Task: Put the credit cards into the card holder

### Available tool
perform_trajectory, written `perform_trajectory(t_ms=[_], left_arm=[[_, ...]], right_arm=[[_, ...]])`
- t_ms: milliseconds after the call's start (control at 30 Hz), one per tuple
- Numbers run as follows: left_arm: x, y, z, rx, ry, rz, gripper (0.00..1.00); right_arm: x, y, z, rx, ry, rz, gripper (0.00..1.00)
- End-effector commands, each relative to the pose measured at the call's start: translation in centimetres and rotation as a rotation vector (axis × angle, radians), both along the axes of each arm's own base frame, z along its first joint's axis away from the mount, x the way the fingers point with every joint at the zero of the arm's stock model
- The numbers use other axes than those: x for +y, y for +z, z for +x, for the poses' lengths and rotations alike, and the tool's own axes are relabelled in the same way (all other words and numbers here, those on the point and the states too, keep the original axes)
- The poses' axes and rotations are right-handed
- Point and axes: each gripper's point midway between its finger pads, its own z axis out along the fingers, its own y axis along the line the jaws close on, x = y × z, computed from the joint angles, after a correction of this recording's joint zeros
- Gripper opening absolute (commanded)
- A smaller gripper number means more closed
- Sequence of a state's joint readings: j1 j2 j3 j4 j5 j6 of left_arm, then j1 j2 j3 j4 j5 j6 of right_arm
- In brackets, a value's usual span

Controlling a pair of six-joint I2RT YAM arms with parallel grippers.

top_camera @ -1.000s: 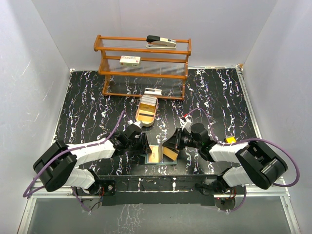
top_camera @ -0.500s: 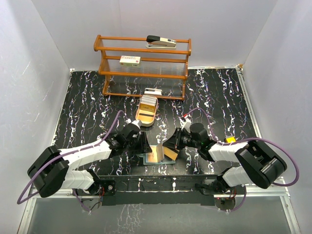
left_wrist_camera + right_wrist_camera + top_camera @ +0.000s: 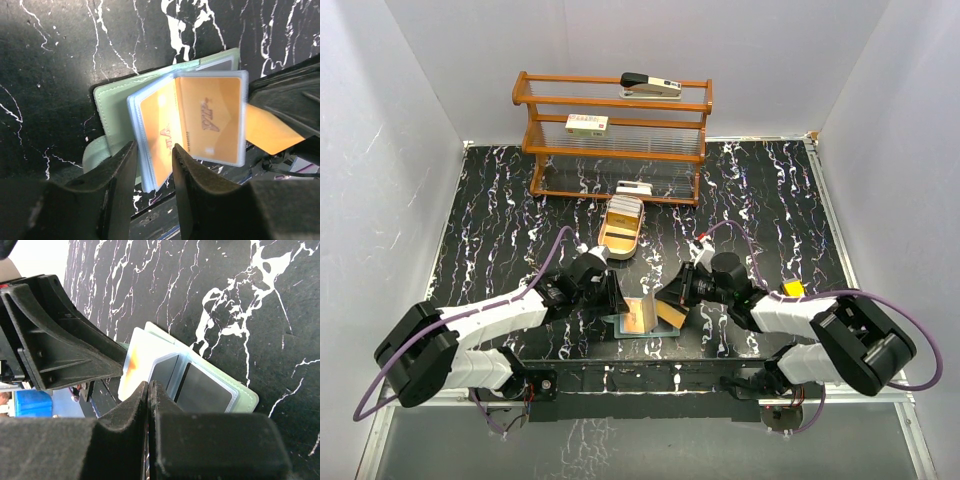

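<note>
The sage-green card holder [image 3: 112, 100] lies open near the table's front edge [image 3: 638, 316]. Its clear sleeves are fanned up, and two of them show gold-orange credit cards [image 3: 210, 120]. My left gripper [image 3: 154, 150] [image 3: 613, 297] is part open around the lower corner of the left sleeve pack, one finger on each side. My right gripper [image 3: 150, 385] [image 3: 672, 297] is shut on another orange credit card [image 3: 272, 135] [image 3: 670, 317]. That card's far end reaches the edge of the right sleeve. In the right wrist view the card is edge-on between the fingers, and dark empty sleeves [image 3: 205, 390] lie beyond.
A tan oval tray [image 3: 620, 228] holding more cards sits behind the holder. Farther back is a wooden rack [image 3: 615, 150] with a stapler [image 3: 650, 85] and a white box [image 3: 586, 124]. Another white box [image 3: 635, 188] stands at the rack's foot.
My left arm has shifted slightly and its gripper has resettled on the sleeves, which now stand a bit more upright. The right gripper still holds its orange card at the holder.
</note>
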State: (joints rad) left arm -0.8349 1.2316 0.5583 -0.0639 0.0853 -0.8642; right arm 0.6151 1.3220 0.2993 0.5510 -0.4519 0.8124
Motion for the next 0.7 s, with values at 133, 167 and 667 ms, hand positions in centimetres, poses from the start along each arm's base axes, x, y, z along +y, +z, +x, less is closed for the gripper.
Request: perform_trajectory(t_ms=[133,167,667], left_arm=[[-1.2,0.8,-0.4,-0.002,-0.04,-0.065,0.31],[-1.5,1.1,-0.4,-0.004,-0.046,-0.083,0.31],[-1.4,2.7,0.6,-0.037,-0.016,-0.067,0.48]], right_arm=[[0.1,2.8,2.1,-0.121,-0.035,-0.03,0.0],[-0.1,2.6,2.2,-0.124,-0.042,-0.045,0.0],[-3.3,4.7,3.9,-0.255,-0.113,-0.269,0.0]])
